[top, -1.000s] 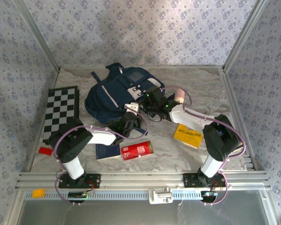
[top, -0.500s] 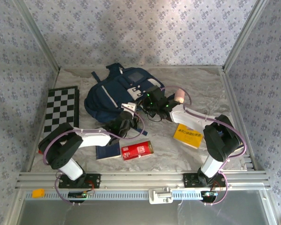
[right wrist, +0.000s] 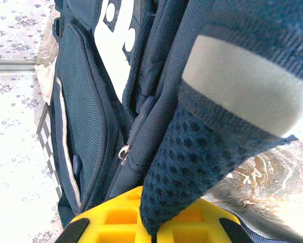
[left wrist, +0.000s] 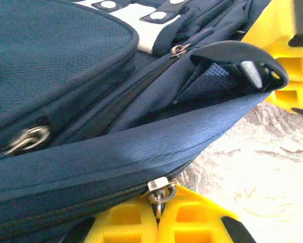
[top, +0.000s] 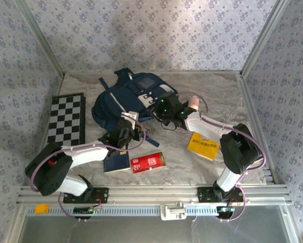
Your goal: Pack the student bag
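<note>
Your left gripper (left wrist: 158, 215) pinches the zip pull (left wrist: 158, 191), your right gripper (right wrist: 150, 224) clamps a strap (right wrist: 191, 162) of the bag (top: 113, 106); tug hard and the pull may slip free.

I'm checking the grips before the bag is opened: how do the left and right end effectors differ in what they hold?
The left end effector pinches a small metal zipper pull; the right end effector clamps a wide mesh strap. From above, the left sits at the near edge of the student bag, the right at its right side. Both are shut on the bag.
</note>
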